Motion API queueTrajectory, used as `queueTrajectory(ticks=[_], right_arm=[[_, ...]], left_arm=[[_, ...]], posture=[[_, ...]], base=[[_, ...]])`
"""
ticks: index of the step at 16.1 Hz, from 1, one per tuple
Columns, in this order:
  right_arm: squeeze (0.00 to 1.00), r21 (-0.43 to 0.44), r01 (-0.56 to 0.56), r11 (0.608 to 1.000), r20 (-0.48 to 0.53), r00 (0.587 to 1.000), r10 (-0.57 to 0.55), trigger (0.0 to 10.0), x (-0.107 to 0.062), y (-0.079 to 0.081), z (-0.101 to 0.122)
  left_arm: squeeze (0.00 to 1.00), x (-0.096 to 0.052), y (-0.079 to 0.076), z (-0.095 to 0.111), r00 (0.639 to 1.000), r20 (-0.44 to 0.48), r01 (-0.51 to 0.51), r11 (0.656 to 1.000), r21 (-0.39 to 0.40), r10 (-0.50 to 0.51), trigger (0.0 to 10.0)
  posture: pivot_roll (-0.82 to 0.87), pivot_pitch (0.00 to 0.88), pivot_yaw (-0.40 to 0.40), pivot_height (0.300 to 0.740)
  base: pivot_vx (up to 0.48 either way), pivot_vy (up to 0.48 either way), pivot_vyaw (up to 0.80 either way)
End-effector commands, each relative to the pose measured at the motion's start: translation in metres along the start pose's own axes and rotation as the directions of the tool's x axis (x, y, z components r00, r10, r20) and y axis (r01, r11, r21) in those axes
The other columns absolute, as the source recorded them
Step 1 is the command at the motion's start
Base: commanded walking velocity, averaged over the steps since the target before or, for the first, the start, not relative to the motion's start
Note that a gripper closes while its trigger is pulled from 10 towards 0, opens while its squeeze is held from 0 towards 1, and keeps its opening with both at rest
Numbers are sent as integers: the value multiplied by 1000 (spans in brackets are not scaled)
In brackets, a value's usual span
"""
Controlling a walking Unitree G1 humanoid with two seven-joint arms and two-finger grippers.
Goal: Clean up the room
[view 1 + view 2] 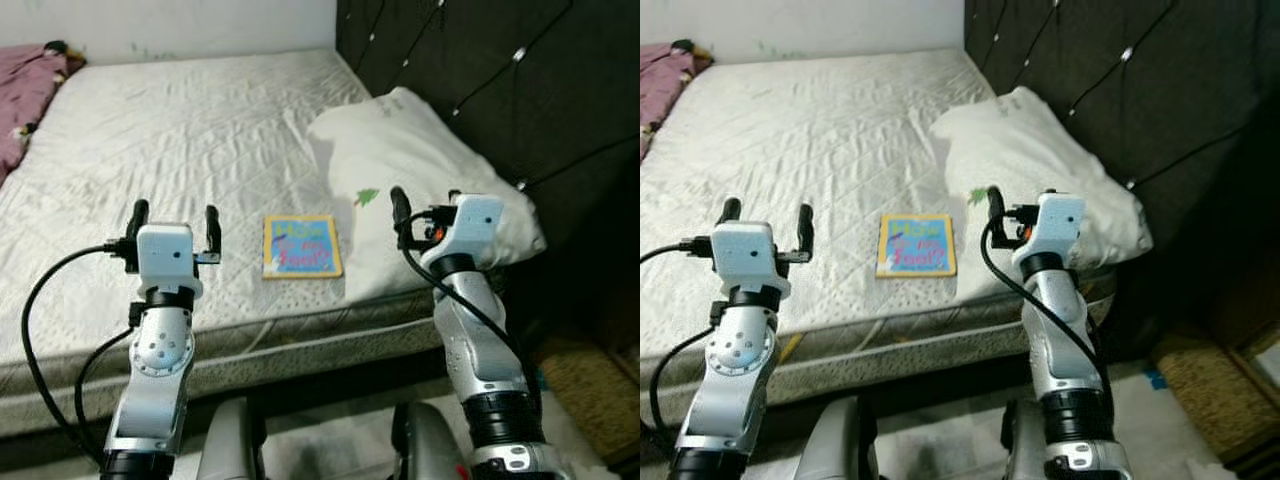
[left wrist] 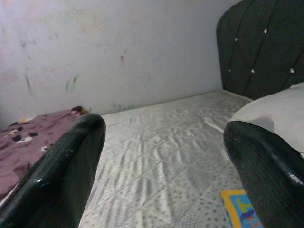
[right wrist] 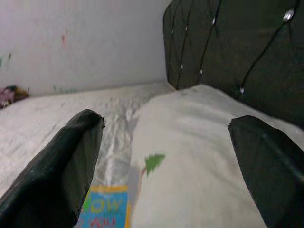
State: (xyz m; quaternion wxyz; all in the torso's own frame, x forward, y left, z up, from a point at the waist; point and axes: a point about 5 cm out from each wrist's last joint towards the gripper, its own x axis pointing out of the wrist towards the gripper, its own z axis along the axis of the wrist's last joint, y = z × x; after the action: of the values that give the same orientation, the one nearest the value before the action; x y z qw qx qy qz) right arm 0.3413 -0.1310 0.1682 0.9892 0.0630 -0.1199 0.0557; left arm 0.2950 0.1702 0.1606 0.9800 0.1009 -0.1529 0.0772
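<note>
Lying flat near the mattress (image 1: 150, 150) edge, book (image 1: 301, 245) beside pillow (image 1: 420, 170).

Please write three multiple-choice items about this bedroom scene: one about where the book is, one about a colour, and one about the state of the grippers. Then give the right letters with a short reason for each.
1. Where does the book lie?
A. on the mattress, beside the pillow
B. on the floor
C. on top of the pillow

2. What colour is the blanket at the far left edge of the bed?
A. green
B. purple-pink
C. black

3. How are the left gripper and right gripper?
A. both open, holding nothing
B. left one shut on the book
C. right one shut on the pillow

Answers: 1 A, the book lies flat on the mattress just left of the pillow. 2 B, the crumpled cloth is purple-pink. 3 A, the wrist views show spread fingers with nothing between them.
</note>
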Motion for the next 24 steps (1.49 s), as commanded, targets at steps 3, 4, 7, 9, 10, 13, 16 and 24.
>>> queueTrajectory(ticks=[3, 4, 7, 9, 10, 13, 16, 24], right_arm=[[0, 27, 44, 999, 4, 999, -44, 10000, -4, -2, -5], [0, 29, 53, 998, 7, 999, -54, 10000, -5, -4, -5], [0, 14, 81, 997, -27, 996, -81, 10000, -16, -14, -17], [0, -10, 68, 998, -32, 997, -69, 10000, -21, -16, -19], [0, -13, 71, 997, -34, 997, -71, 10000, -23, -18, -20], [0, -12, 79, 997, -47, 996, -79, 10000, -29, -19, -21], [0, -14, 88, 996, -69, 994, -89, 10000, -40, -20, -23], [0, -11, 62, 998, -87, 994, -63, 10000, -44, -13, -21]], left_arm=[[0, 3, -4, -1, 1000, -4, 20, 1000, 6, -20, 10000], [0, 6, -2, -1, 1000, -5, 19, 1000, 5, -19, 10000], [0, 9, -6, -8, 999, -35, 2, 1000, -11, -2, 10000], [0, 11, -13, -3, 1000, -14, -3, 1000, 8, 3, 10000], [0, 9, -15, -4, 1000, -13, -1, 1000, 20, 2, 10000], [0, 8, -17, -4, 997, -16, 75, 997, 16, -75, 10000], [0, 4, -12, -5, 995, -6, 99, 993, 62, -99, 10000], [0, 2, -21, -3, 988, -23, 155, 988, 8, -154, 10000]], posture=[[-4, 0, 64, 671], [-11, 0, 70, 681], [-33, 0, 86, 719], [-26, 0, 87, 740], [-23, 0, 86, 740], [-19, 1, 77, 740], [-27, 54, 72, 740], [-18, 97, 49, 740]], base=[[0, 0, 0], [0, 0, 0], [0, 0, 0], [0, 0, 0], [0, 0, 0], [0, 0, 0], [0, 0, 0], [0, 75, 0]])
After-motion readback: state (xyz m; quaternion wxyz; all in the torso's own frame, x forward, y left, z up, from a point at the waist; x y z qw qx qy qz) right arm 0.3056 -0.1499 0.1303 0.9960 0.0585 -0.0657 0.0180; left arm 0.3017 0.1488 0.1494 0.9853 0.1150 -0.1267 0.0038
